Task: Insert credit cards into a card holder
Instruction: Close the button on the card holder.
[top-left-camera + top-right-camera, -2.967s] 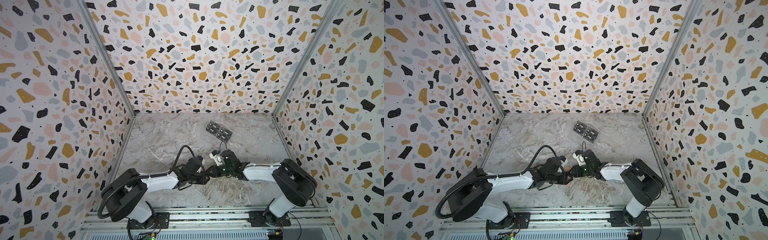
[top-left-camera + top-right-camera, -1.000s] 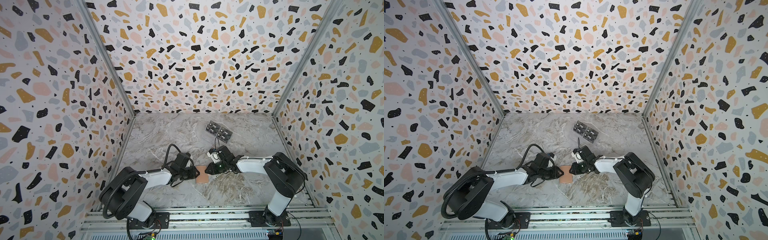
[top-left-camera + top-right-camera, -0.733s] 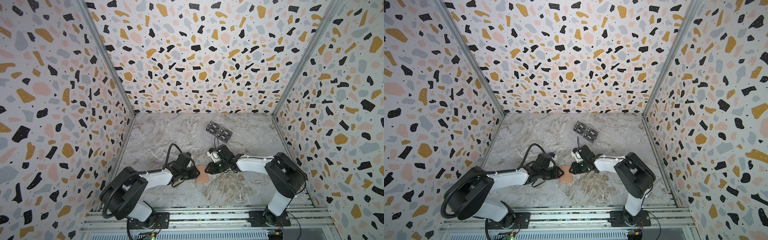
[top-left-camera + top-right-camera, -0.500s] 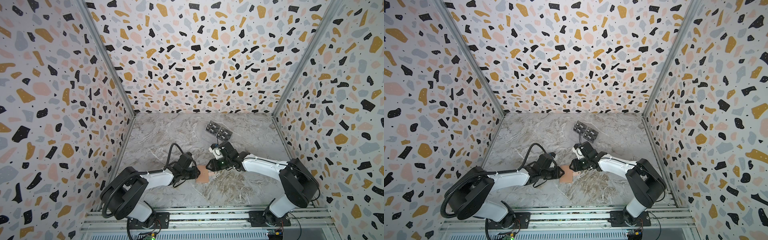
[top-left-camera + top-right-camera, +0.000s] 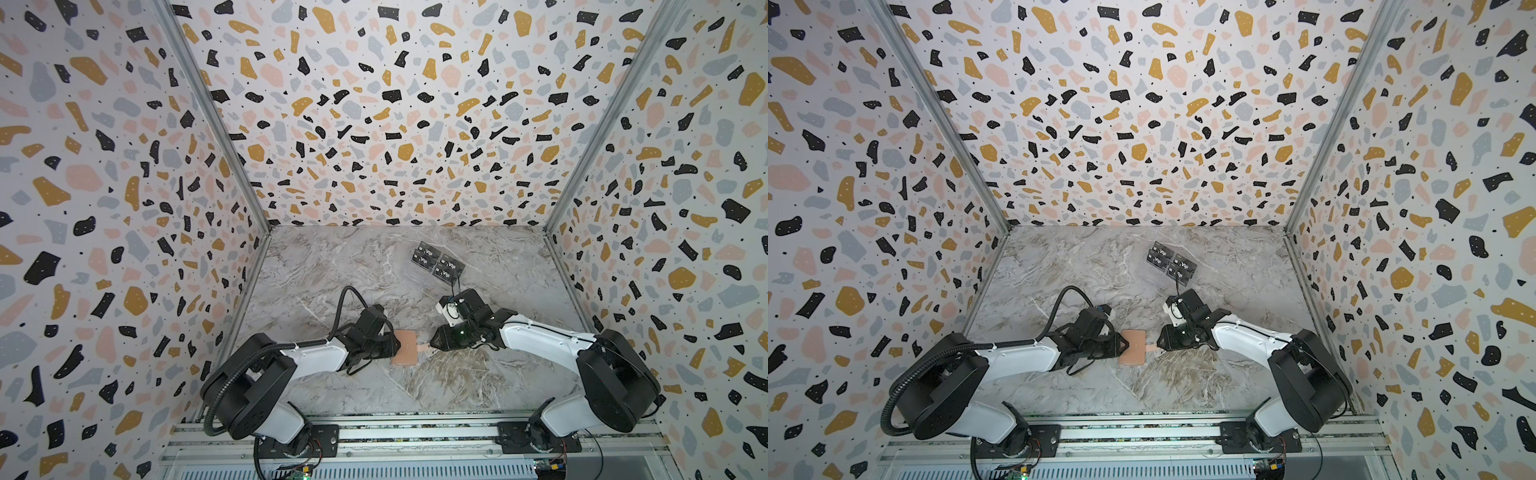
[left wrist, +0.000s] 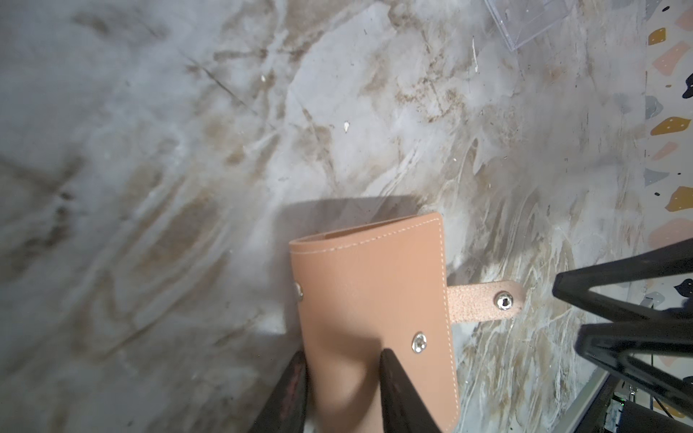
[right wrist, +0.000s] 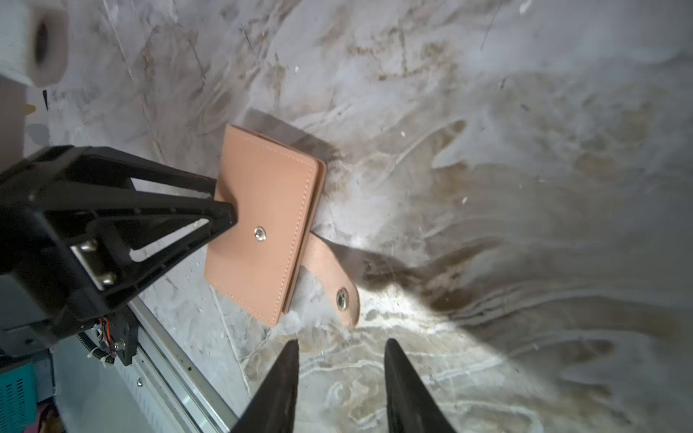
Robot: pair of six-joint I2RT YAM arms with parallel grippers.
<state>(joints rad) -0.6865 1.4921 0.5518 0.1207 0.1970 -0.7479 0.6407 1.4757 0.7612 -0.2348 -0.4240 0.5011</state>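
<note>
Overhead in both top views, facing down; close from both wrists, sharing the card holder point(image 6: 371, 307).

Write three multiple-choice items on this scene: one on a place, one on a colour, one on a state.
1. Where do the black Vip cards sit relative to the card holder?
A. Farther back on the table
B. On top of it
C. Nearer the front edge than it

2. What colour is the card holder?
A. Black
B. Peach-pink
C. Green

3. What state is the card holder's strap in?
A. Snapped shut across the front
B. Unfastened, sticking out past the holder's edge
C. Tucked inside the holder

Answers:
1 A: both top views show the cards well behind the holder.
2 B: both wrist views show its peach-pink cover.
3 B: the strap's snap end lies clear of the front stud.
</note>
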